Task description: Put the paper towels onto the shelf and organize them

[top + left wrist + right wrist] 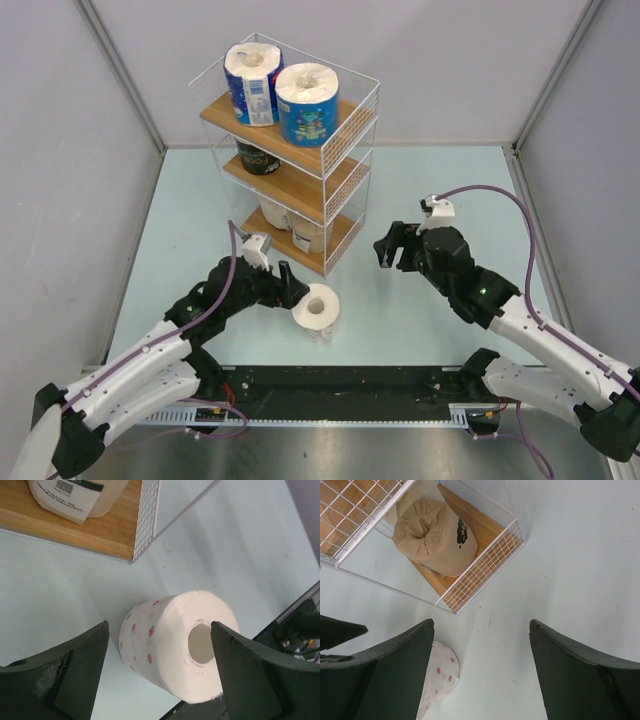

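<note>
The shelf [300, 160] stands at the back of the table. Two blue-wrapped rolls [307, 105] stand on its top board, a dark-wrapped roll [260, 158] on the middle board, a cream roll [275, 213] and a tan-brown roll [308, 233] on the bottom board. The tan-brown roll also shows in the right wrist view [435, 537]. A white dotted roll [318, 310] stands on the table in front of the shelf. My left gripper [290, 288] is open just left of it; in the left wrist view the roll [175, 642] lies between the open fingers. My right gripper [392, 250] is open and empty, right of the shelf.
Grey walls close in the table on three sides. A black rail [340, 385] runs along the near edge between the arm bases. The shelf's wire side panel [480, 572] faces the right gripper.
</note>
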Robot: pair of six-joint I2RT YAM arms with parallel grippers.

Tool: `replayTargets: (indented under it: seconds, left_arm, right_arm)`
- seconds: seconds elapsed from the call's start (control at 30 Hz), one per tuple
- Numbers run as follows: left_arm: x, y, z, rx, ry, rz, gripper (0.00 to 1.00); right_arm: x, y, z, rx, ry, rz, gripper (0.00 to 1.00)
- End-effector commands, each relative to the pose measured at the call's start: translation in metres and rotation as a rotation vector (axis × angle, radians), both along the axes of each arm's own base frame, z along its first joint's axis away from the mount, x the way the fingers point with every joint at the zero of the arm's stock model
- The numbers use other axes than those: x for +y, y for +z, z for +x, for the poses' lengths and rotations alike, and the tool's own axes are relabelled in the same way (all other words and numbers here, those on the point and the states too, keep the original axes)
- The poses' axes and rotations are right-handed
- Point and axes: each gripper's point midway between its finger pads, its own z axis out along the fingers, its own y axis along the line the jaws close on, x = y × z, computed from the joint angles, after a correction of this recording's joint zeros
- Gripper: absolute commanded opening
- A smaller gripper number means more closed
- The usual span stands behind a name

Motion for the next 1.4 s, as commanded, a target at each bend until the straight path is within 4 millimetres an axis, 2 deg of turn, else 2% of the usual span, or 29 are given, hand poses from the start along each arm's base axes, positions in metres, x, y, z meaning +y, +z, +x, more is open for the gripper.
replayTargets:
  seconds: [0.0, 0.07, 0.2, 0.43, 0.77, 1.2, 1.37]
  left_arm:
    - [-0.012, -0.001, -0.008, 0.022, -0.107, 0.065, 0.86]
    - [-0.017, -0.007, -0.009, 0.042, -0.127, 0.077, 0.86]
    - [-0.027, -0.004, -0.014, 0.035, -0.162, 0.079, 0.86]
    - [-0.025, -0.012, -0.012, 0.063, -0.140, 0.128, 0.84]
    - [-0.025, -0.016, -0.004, 0.074, -0.144, 0.209, 0.77]
    - [-0.027, -0.026, -0.016, 0.108, -0.217, 0.255, 0.76]
    - [-0.026, -0.034, -0.016, 0.128, -0.211, 0.271, 0.73]
  right_arm:
    - [0.001, 0.003, 0.003, -0.001, -0.009, 0.023, 0.82]
    - [0.000, 0.002, 0.004, 0.001, -0.007, 0.018, 0.82]
    - [-0.002, -0.002, 0.004, 0.011, -0.013, 0.007, 0.82]
    - [-0.007, -0.006, 0.005, 0.020, -0.024, 0.003, 0.82]
    - [-0.010, -0.004, 0.013, 0.019, -0.015, 0.021, 0.82]
    - [-0.010, -0.012, 0.024, 0.047, -0.009, 0.037, 0.82]
    - [-0.009, -0.013, 0.025, 0.055, -0.006, 0.042, 0.81]
